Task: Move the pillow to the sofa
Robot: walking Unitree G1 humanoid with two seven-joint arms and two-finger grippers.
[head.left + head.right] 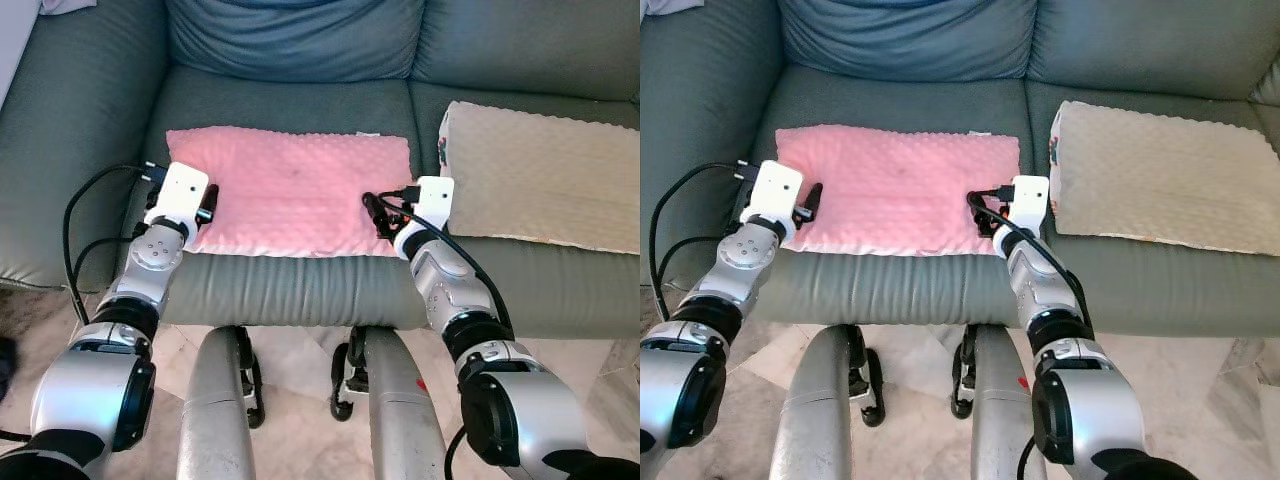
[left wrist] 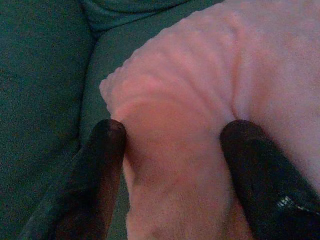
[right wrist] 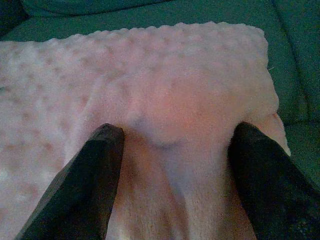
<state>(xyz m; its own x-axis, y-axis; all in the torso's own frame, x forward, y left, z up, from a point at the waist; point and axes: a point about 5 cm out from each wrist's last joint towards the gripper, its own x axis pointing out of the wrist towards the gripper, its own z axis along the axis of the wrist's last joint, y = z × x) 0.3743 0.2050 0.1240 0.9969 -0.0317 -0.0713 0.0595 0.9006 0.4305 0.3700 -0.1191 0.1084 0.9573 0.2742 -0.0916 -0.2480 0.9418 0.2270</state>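
A grey-green sofa (image 1: 90, 150) spans the far part of the scene, its seat cushion carrying the pink pillow (image 1: 290, 190), which lies flat near the front edge, just left of the seam between two seat cushions. A blue-grey back cushion (image 1: 300, 35) stands behind it. To the right, a beige pillow (image 1: 545, 175) rests on the next seat cushion, close beside the pink one but apart from it.

The head views show both silver arms reaching forward from below, elbows bent, wrists level with the seat; black cables loop off each wrist. The wrist views add what the head views hide: the fingers' grip.

The left gripper (image 2: 172, 135) sits at the pillow's near left corner, its black fingers (image 2: 105, 165) spread with the pink fabric bulging between them. The right gripper (image 3: 177, 137) is at the near right edge, fingers (image 3: 95, 170) likewise spread wide around a raised fold of pillow.

The pillow's cover is soft, dimpled with small raised dots, and looks paler in the dim wrist views.
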